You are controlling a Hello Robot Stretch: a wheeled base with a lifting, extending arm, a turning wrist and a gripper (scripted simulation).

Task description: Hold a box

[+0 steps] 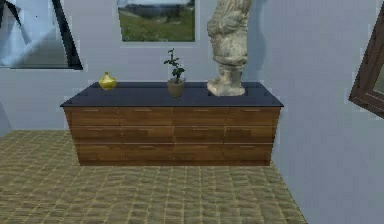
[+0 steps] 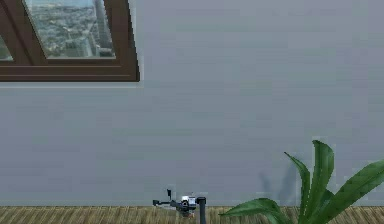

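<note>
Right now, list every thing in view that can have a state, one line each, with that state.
dresser, drawer fronts flush, none pulled out.
small yellow vase, upright on the dresser top.
small potted plant, upright on the dresser top.
statue, standing on the dresser top.
window, looks shut.
leafy plant, upright.
claw, holds nothing, bare wall behind it.

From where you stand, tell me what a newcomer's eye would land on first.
The pale statue stands out first, on the right end of the long wooden dresser against the wall ahead. In the arm side view, a dark-framed window sits in the top left corner and a leafy green plant rises at the bottom right.
</note>
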